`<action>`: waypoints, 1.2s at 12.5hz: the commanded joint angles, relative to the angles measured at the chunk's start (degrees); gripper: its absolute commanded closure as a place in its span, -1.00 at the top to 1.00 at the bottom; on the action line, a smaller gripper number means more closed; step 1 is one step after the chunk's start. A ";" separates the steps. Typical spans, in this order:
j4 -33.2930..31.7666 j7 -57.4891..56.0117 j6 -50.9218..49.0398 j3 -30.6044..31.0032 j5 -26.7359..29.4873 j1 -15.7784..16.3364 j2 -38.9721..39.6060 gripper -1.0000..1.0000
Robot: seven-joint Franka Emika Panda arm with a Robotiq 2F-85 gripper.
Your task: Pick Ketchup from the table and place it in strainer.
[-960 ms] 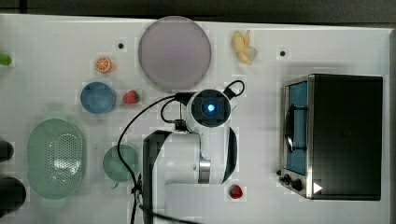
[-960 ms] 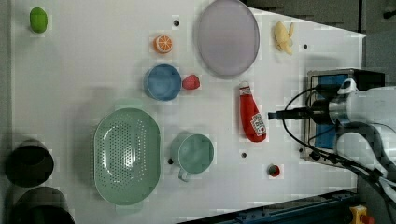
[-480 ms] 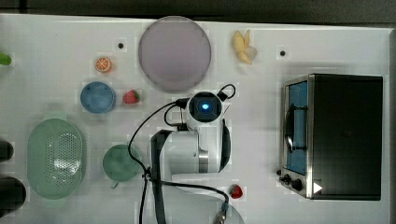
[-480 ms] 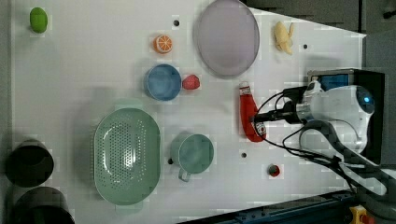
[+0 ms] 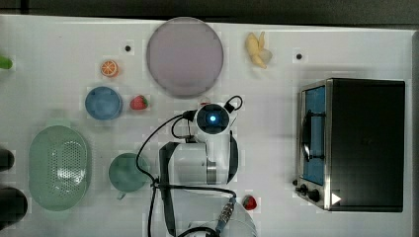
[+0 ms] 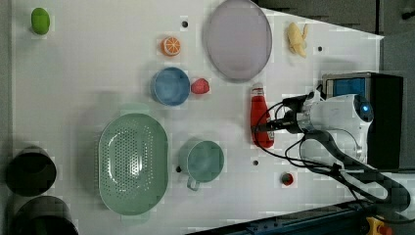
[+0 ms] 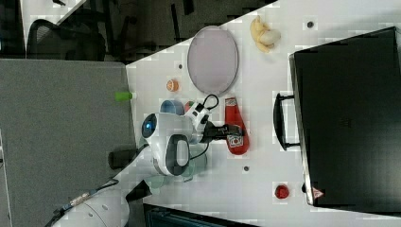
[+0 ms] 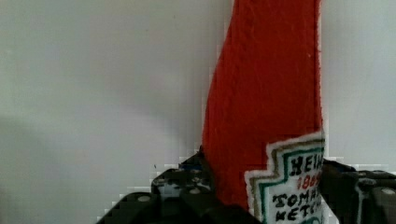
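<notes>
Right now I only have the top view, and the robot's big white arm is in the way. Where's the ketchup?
Observer: In the left view the Ketchup lies flat on the table, with its white cap pointing at the purple plate.
Operator: Is the robot near it?
Observer: Yes. In the left view the gripper is down at the bottle's wide end, away from the cap.
Operator: Can you see the sticker?
Observer: In the wrist view the label faces the camera, and the letters KETCH show on it.
</notes>
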 commanded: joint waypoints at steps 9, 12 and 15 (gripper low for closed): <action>6.96 0.38 -23.72 1.49 0.16 0.20 -25.27 0.24; 12.00 8.19 -34.97 6.28 1.91 1.74 -28.97 0.24; 15.41 22.56 -35.90 14.01 3.63 3.95 -28.16 0.24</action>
